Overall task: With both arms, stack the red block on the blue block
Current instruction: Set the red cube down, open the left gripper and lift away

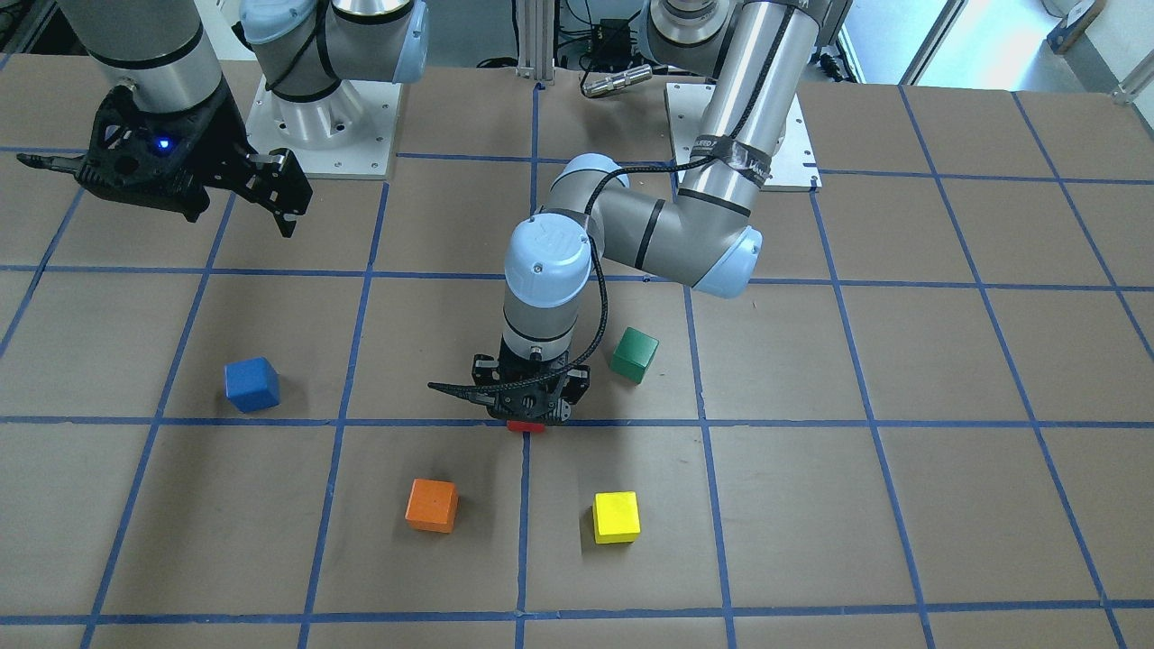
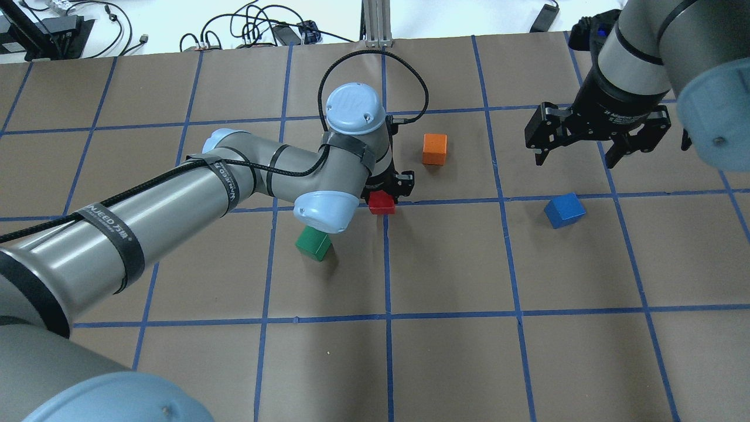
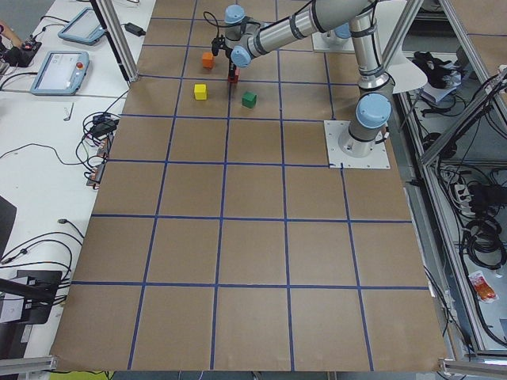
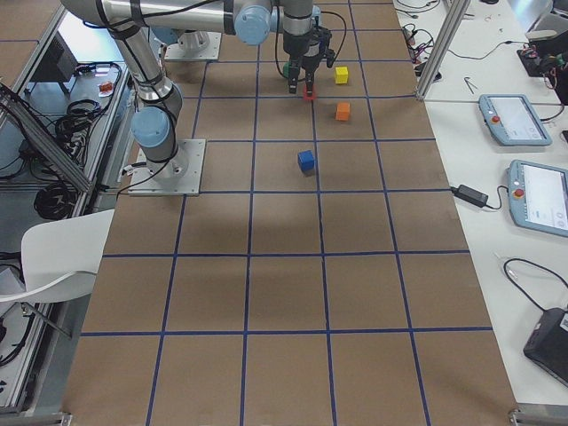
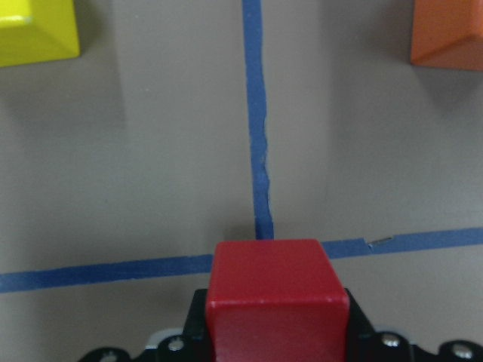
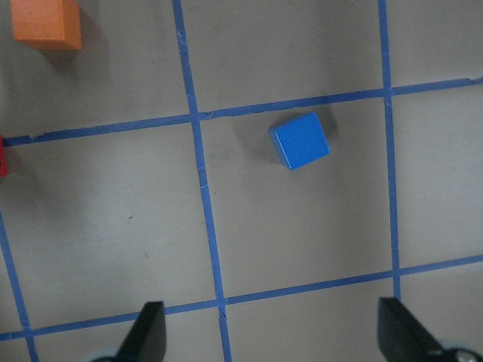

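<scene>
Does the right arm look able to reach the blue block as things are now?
Probably yes. The right gripper hangs open above the table near the blue block, which stands alone with nothing close around it. The left arm is away at the red block, out of the path.

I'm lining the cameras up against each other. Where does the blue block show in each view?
Front-facing: blue block left of centre.
Overhead: blue block right of centre.
Exterior left: cannot make it out.
Exterior right: blue block near the middle, upper half.
Left wrist: not in it.
Right wrist: blue block above centre, slightly right.
Shared landmark: the orange block, in every view.
</scene>
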You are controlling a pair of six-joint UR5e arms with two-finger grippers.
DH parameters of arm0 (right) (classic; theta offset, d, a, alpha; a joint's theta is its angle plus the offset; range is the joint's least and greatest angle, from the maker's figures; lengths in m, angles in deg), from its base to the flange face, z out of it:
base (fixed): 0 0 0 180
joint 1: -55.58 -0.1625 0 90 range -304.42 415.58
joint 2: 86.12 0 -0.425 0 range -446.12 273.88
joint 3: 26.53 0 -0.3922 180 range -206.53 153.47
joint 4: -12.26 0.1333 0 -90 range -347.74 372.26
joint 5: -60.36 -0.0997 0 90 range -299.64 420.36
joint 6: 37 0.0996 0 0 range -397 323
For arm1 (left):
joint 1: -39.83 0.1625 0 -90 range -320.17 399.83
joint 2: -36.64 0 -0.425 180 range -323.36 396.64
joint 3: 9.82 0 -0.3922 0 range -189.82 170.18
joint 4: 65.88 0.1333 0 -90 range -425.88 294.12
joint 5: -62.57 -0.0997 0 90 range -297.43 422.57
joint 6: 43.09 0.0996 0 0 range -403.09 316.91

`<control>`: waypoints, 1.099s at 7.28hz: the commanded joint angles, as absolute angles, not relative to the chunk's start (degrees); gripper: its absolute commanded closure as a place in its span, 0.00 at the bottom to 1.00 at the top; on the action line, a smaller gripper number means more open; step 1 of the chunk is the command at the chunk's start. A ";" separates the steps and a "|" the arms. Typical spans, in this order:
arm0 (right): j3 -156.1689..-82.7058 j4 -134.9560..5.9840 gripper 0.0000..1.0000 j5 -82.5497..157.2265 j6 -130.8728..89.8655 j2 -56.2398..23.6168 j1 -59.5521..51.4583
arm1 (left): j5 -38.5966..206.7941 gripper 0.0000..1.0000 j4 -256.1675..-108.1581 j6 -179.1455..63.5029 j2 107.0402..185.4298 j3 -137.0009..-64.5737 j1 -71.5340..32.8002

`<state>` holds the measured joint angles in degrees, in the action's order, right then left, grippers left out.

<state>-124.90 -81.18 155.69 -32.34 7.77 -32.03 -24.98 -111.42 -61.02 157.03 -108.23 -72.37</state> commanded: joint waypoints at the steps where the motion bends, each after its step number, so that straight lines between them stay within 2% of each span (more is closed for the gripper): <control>1: -124.97 -81.25 0.00 156.78 -32.69 5.64 -32.04 | -24.89 0.00 -110.09 -60.58 155.13 -106.69 -71.36; 2: -124.97 -81.43 0.00 156.25 -33.13 3.29 -32.04 | -24.71 0.00 -111.40 -59.54 152.86 -105.19 -69.53; 4: -124.79 -93.05 0.00 155.55 -32.26 -0.33 -32.91 | -24.97 0.00 -120.50 -48.50 145.32 -104.74 -62.86; 7: -124.79 -93.91 0.00 148.26 -29.12 -4.28 -37.29 | -25.50 0.00 -143.25 -38.18 131.96 -104.65 -51.78; 8: -124.44 -96.96 0.00 148.95 -22.74 -6.29 -40.88 | -25.67 0.00 -149.14 -36.86 127.83 -104.65 -51.23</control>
<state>-124.71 -94.36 148.99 -28.68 -4.06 -37.14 -25.50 -141.10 -39.12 133.15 -104.68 -53.28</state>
